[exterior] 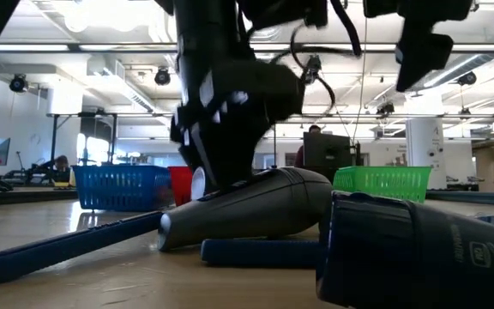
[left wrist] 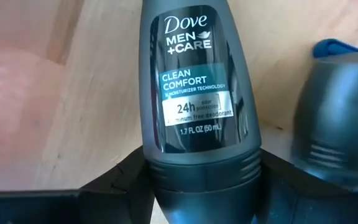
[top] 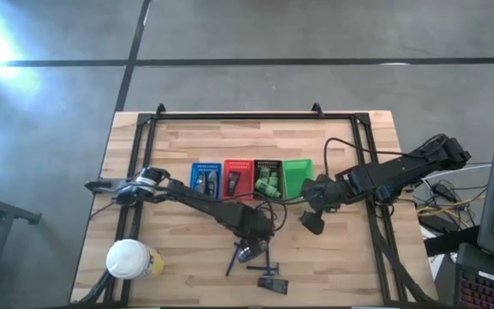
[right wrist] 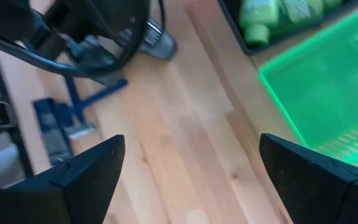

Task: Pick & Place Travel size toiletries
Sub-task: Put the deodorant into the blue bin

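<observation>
My left gripper [top: 254, 239] is low over the table's near middle, shut on a dark grey Dove roll-on bottle [left wrist: 197, 87]. A second dark bottle [left wrist: 334, 118] lies beside it, and it also fills the low view's foreground [exterior: 418, 249]. Blue-handled razors [top: 238, 257] lie on the wood around them, one handle [exterior: 75, 245] close to the held bottle. Bright green bottles [top: 268, 182] sit in the third basket. My right gripper [right wrist: 191, 168] hangs open in the air just near of the green basket [top: 297, 176], touching nothing. My left gripper pinches the roll-on bottle between its two fingers [left wrist: 114, 183] at the ribbed cap end [left wrist: 197, 171]. The fingers come down from above and lie across the bottle. The bottle [exterior: 256, 210] lies about level at table height, and I cannot tell whether it is lifted clear.
Blue [top: 204, 178], red [top: 232, 178], dark [top: 267, 167] and green baskets stand in a row at the table's middle. A large white-lidded round container [top: 129, 257] stands at the near left corner. A black frame [top: 256, 116] rims the table. Bare wood lies between the two grippers.
</observation>
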Tool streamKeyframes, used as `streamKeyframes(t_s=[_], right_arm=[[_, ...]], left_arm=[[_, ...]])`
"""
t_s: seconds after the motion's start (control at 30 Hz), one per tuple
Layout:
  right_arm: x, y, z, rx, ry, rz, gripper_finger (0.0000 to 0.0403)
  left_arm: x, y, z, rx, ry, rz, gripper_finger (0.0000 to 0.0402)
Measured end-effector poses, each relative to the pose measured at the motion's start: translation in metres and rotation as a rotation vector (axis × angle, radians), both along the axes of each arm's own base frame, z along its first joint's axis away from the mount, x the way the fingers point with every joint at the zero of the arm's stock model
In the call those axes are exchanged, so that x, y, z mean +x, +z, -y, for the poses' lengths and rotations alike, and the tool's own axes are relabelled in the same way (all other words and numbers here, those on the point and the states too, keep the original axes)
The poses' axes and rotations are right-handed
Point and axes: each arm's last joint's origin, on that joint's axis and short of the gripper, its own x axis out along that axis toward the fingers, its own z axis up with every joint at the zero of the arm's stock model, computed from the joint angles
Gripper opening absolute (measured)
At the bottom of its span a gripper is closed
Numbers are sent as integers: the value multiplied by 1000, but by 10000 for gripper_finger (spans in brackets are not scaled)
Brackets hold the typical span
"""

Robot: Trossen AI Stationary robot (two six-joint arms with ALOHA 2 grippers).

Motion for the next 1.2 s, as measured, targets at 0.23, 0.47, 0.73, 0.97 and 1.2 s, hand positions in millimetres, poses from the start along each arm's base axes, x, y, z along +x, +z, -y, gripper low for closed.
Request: streamKeyframes(t_s=[0.23,0.47,0.73,0.97,1.2], right_arm=[[11,7,0,43,-6,124,368],[32,16,23,262,-78,268,368],[79,5,47,528,-162,505,368],[112,-8,52,597,-181,491,368],[138,-11,49,631,-144,463,367]], left_arm=[[-30,65,1,141,-25,102,204],[-84,104,6,340,-65,265,204],[-113,111,0,422,-44,490,204],[-111,108,0,485,-161,472,204],[-109,107,-4,525,-174,476,204]])
